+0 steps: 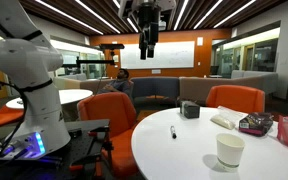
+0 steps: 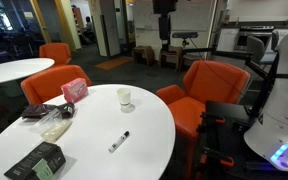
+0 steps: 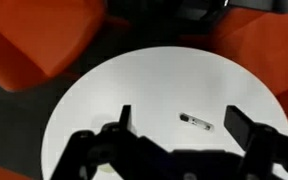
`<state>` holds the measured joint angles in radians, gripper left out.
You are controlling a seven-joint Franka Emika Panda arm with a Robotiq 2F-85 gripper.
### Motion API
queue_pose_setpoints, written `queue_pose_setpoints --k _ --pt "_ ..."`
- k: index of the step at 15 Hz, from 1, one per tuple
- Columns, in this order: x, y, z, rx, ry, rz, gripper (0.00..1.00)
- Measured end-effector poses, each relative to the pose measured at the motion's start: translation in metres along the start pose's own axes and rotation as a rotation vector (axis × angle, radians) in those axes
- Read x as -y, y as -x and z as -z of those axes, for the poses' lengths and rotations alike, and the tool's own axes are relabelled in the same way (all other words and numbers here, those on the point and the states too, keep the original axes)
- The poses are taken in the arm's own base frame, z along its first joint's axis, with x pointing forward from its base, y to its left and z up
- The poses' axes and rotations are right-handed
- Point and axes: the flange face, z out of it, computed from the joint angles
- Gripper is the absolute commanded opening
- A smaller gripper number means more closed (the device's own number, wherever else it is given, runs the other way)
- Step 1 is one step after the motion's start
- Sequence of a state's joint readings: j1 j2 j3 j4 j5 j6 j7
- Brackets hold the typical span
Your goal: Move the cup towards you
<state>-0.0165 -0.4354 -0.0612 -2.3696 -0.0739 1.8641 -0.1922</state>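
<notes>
The off-white cup [image 1: 230, 150] stands upright on the round white table [image 1: 184, 150], near its edge; it also shows in an exterior view [image 2: 125, 98]. My gripper [image 1: 148, 40] hangs high above the table, open and empty, in both exterior views [image 2: 164, 40]. In the wrist view the open fingers [image 3: 179, 122] frame the white table [image 3: 134, 80] far below, with a black marker [image 3: 196, 122] between them. The cup is partly hidden in the wrist view.
A black marker [image 1: 174, 132] lies mid-table [image 2: 118, 141]. A dark grey squarish container [image 1: 190, 109], a pink packet [image 2: 74, 90], a plastic bag [image 2: 54, 125] and a dark box [image 2: 34, 162] sit around the table. Orange chairs [image 1: 234, 98] [image 2: 209, 85] surround it.
</notes>
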Motion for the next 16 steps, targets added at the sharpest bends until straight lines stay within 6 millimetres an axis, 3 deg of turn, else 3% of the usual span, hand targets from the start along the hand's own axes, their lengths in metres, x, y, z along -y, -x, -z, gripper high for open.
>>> queue_pose_setpoints --k 11,13,16 --pt "0.000 -0.004 0.001 -0.022 0.000 -0.001 1.00" --pt "-0.003 -0.017 0.002 -0.068 0.007 -0.002 1.00" --pt "-0.011 -0.052 -0.005 -0.131 0.021 -0.004 1.00"
